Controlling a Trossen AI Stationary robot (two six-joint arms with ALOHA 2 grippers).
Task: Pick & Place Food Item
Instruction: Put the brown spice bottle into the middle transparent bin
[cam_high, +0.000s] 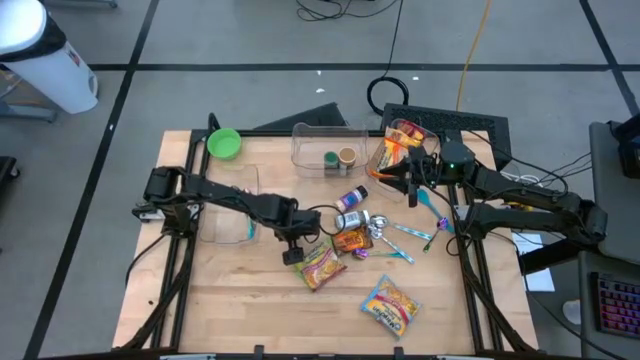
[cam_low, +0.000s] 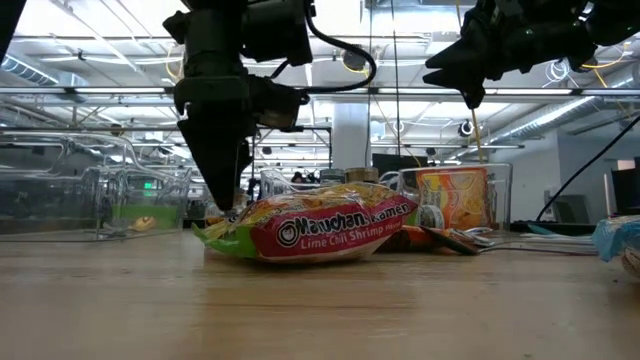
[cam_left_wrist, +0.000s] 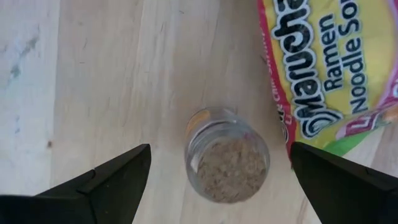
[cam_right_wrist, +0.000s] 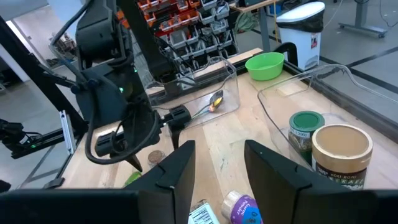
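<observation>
Left gripper, fingers spread wide, hovers over a small spice jar lying just beside the Maruchan ramen packet; it should descend centred, closing without snagging the packet.

Two matte-black jointed arms w/ black cables; left pincer fingers wedge-shaped, black.

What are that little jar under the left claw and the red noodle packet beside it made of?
Small jar: clear glass or hard plastic, since its brownish powder shows through; which one is unclear. Ramen packet: thin glossy plastic film, printed and crinkled, with light glinting off it. Left gripper hangs open over the jar.
</observation>
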